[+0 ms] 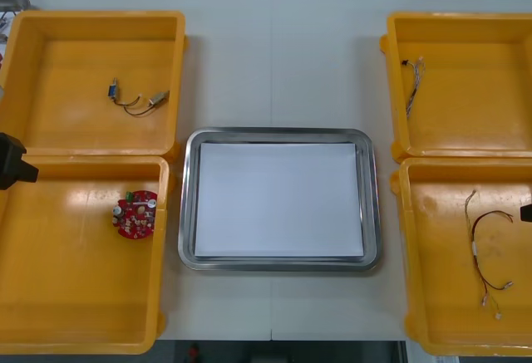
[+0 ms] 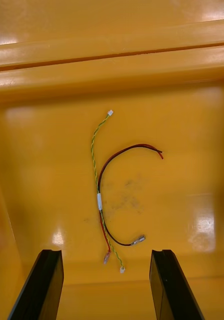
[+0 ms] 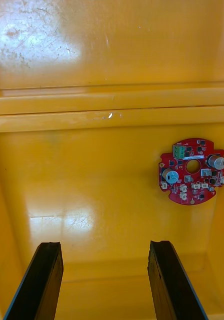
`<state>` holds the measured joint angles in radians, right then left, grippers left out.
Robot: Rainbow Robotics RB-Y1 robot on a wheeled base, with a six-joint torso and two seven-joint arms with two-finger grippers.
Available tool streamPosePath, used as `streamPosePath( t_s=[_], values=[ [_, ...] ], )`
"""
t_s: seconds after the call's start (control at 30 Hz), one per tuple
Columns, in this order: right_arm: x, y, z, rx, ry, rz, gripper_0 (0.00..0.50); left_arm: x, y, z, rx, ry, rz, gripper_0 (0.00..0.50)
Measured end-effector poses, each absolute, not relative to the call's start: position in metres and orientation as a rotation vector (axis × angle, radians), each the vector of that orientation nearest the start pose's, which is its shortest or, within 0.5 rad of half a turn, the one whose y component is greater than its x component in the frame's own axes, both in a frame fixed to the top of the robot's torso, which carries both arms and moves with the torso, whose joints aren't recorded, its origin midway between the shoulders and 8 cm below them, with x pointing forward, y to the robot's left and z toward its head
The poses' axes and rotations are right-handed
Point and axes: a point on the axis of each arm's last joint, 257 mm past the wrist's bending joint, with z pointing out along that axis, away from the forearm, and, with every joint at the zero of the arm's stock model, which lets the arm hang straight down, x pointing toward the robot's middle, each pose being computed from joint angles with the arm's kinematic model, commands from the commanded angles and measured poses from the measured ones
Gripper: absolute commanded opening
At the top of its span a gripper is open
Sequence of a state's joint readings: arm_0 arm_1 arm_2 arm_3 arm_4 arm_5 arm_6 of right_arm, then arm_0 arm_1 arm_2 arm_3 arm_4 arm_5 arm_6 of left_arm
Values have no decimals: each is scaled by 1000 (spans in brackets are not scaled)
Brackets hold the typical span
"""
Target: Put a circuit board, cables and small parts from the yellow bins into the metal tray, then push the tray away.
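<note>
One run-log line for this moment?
left gripper: open, at left near bin holding circuit board | right gripper: open, at right near bin holding cables | metal tray: nothing placed yet

Cable (image 2: pixel 98 200) in bin (image 2: pixel 36 150), fingers (image 2: pixel 41 285) apart

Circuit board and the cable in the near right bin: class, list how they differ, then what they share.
The circuit board is a round, flat red disc; the cable is thin, curved strands. The board lies in the near left bin, the cable in the near right bin. Both lie loose: board before the left gripper, cable before the right gripper.
</note>
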<state>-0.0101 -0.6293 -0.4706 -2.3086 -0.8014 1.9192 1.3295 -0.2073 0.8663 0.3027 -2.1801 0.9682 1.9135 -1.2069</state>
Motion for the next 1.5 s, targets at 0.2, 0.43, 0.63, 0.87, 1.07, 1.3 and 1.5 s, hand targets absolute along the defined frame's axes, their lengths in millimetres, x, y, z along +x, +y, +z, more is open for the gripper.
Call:
streamPosePath(
  t_s=[0.2, 0.43, 0.63, 0.87, 1.07, 1.3, 1.5],
  values=[
    [340, -382, -181, 140, 2636, 35, 500, 375, 365, -143, 5, 2684, -26, 500],
    [340, -382, -181, 140, 2636, 35, 500, 375, 365, -143, 5, 2684, -26, 500],
    [340, -382, -181, 140, 2636, 35, 500, 375, 365, -143, 5, 2684, -26, 500],
    [340, -382, -181, 140, 2636, 35, 500, 375, 365, -143, 5, 2684, -26, 500],
    [340, -382, -181, 140, 2636, 35, 500, 375, 365, -143, 5, 2684, -26, 500],
    [340, -382, -181, 140, 2636, 35, 500, 375, 365, -143, 5, 2684, -26, 500],
    [340, -382, -181, 140, 2636, 35, 500, 375, 365, -143, 5, 2684, -26, 500]
  ],
)
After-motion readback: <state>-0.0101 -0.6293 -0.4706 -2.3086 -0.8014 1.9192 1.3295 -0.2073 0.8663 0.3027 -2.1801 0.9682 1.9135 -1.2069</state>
